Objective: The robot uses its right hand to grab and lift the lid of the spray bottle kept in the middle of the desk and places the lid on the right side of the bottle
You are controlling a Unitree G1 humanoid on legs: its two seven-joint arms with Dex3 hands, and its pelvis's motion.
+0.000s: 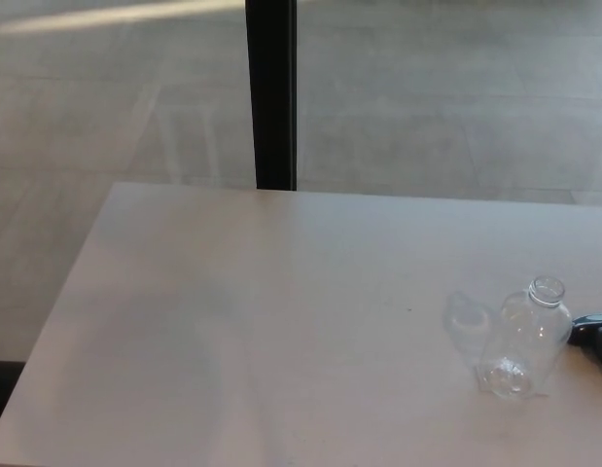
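Right hand: only a dark sliver [596, 341] is seen at the right edge of the view; whether its fingers are apart or together cannot be told.
Left hand: not seen in the view.
Bottle: one clear bottle [526, 341] is stood upright just beside that sliver, on its inner side; the neck [546, 289] is open and no lid is seated on it.
Lid: not seen in the view.
Reason for placement: the bottle's right side is the task's target spot, so the hand is judged to be there for setting down.
Desk: one pale desk [281, 321] is seen.
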